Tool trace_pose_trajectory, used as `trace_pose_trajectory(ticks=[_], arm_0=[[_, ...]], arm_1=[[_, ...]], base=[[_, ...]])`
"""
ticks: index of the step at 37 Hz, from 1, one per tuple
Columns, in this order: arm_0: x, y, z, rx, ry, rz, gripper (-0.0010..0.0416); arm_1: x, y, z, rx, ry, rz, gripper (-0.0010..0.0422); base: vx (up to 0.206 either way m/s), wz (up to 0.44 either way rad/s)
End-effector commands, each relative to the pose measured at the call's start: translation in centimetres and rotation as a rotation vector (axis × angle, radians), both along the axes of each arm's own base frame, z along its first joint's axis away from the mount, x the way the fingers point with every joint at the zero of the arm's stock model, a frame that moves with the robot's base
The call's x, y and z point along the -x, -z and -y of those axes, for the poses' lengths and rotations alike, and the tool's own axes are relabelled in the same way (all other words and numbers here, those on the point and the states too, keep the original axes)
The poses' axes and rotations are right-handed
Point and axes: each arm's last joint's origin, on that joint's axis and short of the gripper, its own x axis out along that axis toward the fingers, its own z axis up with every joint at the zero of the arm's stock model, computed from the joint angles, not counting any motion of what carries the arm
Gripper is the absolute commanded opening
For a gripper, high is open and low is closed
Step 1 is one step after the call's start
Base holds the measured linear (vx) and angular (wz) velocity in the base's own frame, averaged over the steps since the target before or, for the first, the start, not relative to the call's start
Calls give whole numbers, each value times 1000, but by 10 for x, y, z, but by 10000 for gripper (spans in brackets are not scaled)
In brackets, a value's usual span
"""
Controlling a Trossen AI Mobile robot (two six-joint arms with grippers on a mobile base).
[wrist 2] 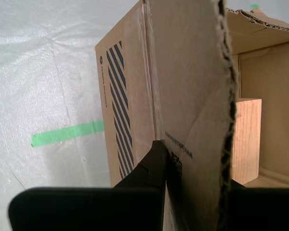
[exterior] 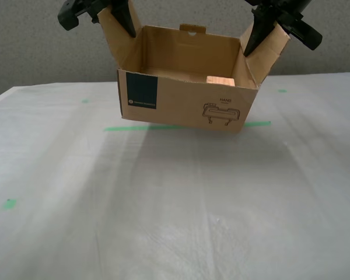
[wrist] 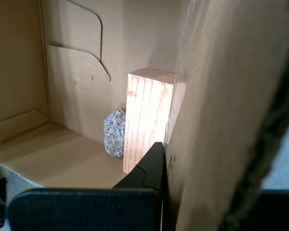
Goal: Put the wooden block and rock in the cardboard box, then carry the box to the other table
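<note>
The cardboard box (exterior: 181,105) hangs slightly tilted at the far middle of the other table (exterior: 163,221), whose whitish sheet is wrinkled; I cannot tell whether its base touches. My second gripper (exterior: 114,14) is shut on the side flap (wrist 2: 192,96) at the exterior view's left. My first gripper (exterior: 262,32) is shut on the opposite flap (wrist: 221,106) at the exterior view's right. The wooden block (wrist: 147,120) stands inside against that flap's wall, with the rock (wrist: 114,132) right beside it. Only the block's top (exterior: 220,80) shows in the exterior view.
A green tape strip (exterior: 140,128) runs across the sheet under the box, and small green marks (exterior: 10,203) dot the table. A grey wall (exterior: 35,52) stands behind the far edge. The box's shadow (exterior: 134,157) falls toward the camera.
</note>
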Motion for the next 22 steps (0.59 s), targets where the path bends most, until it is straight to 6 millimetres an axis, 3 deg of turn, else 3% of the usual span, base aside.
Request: trace_pose_trajectory(ticks=[1,9,22], arm_0=[[1,-1,-1,-19,-9,-8,-1],[2,3,0,-10,-8,-30,-1],[-4,28,-2,25,-25,-76,-1]], arm_1=[[1,1,0,6,13,-8,-1],[8,26,-4,-35,7,-71,-1],[13,54,-9,-68,-15,-71,-1]], base=[[101,5],[87,2],[27,-3]])
